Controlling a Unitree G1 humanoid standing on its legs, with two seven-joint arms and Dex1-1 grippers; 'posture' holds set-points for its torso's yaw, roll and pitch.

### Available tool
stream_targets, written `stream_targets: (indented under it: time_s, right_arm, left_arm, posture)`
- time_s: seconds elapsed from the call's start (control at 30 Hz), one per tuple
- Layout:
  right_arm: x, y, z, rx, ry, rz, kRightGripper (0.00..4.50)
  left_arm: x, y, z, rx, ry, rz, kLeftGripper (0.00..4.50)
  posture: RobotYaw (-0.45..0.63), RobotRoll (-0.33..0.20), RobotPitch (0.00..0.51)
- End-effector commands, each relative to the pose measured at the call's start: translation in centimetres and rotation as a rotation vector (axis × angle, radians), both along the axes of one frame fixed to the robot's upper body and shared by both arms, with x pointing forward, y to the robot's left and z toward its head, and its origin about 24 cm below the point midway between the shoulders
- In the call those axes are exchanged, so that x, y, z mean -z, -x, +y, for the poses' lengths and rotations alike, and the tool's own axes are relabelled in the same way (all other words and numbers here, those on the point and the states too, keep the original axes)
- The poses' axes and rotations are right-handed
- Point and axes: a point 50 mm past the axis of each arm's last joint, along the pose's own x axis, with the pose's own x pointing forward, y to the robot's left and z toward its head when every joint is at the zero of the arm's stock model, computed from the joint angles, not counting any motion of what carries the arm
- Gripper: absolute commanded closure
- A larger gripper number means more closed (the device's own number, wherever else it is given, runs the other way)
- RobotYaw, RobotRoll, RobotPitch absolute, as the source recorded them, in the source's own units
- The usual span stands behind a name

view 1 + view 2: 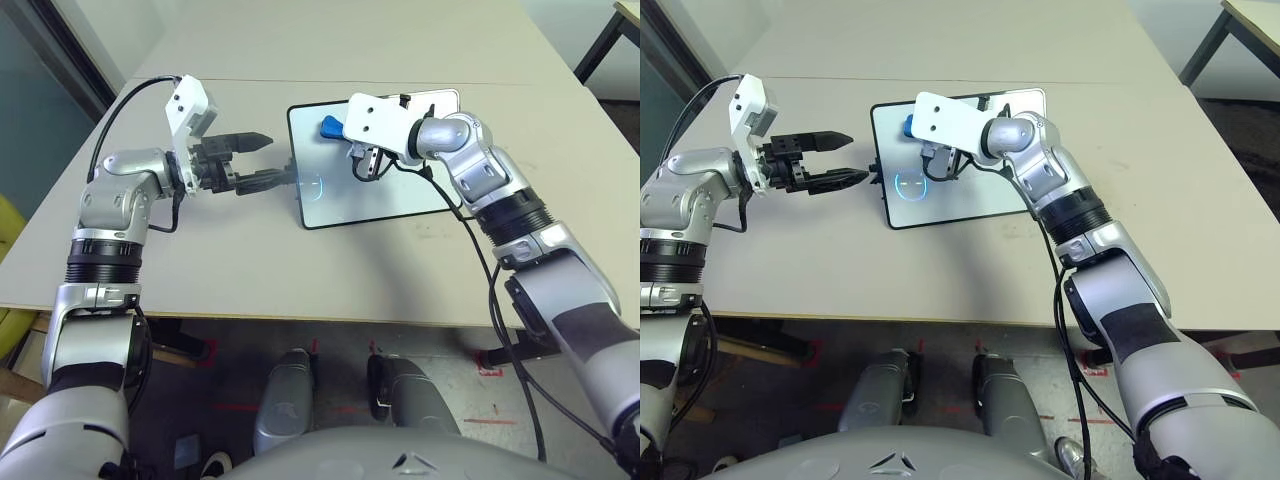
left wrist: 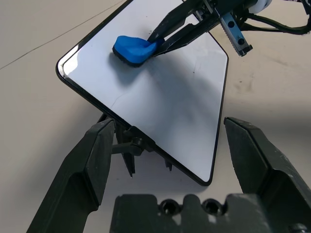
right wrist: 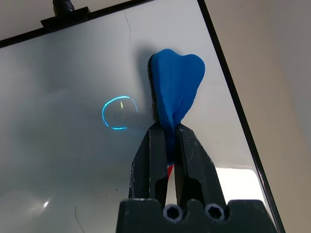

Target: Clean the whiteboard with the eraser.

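Eraser [image 1: 333, 128], in the left eye view, sits over the whiteboard [image 1: 345, 185] on the worktop [image 1: 230, 280]; it looks light and soft. The left wrist view adds the dark felt underside facing the board, and the left hand [image 2: 170, 160] open and empty. The right wrist view alone reveals red between the fingers of the right hand [image 3: 167, 128], pinching the narrow end, a sensible hold.
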Motion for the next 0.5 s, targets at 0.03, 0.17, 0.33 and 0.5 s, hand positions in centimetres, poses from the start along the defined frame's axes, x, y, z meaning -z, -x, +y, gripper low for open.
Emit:
stream_targets:
  time_s: [0.03,0.17,0.33,0.5]
  right_arm:
    - [0.9,0.0,-1.7,0.048,0.045,0.036,4.5]
    - [1.6,0.4,-3.7,0.089,0.08,0.064,4.5]
    - [2.4,1.2,-5.8,0.12,0.136,0.112,4.5]
    - [2.7,1.9,-7.7,0.158,0.185,0.15,4.5]
  left_arm:
    - [0.0,0.0,-0.2,0.007,-0.01,-0.007,0.0]
    - [0.0,-0.1,-0.3,0.012,-0.008,-0.007,0.0]
    - [0.0,-0.4,-0.7,0.022,-0.004,-0.008,0.0]
    - [0.0,-0.6,-0.8,0.026,-0.001,-0.01,0.0]
  posture:
    - [0.29,0.0,0.117]
    - [0.27,0.0,0.118]
    - [0.26,0.0,0.117]
    - [0.24,0.0,0.117]
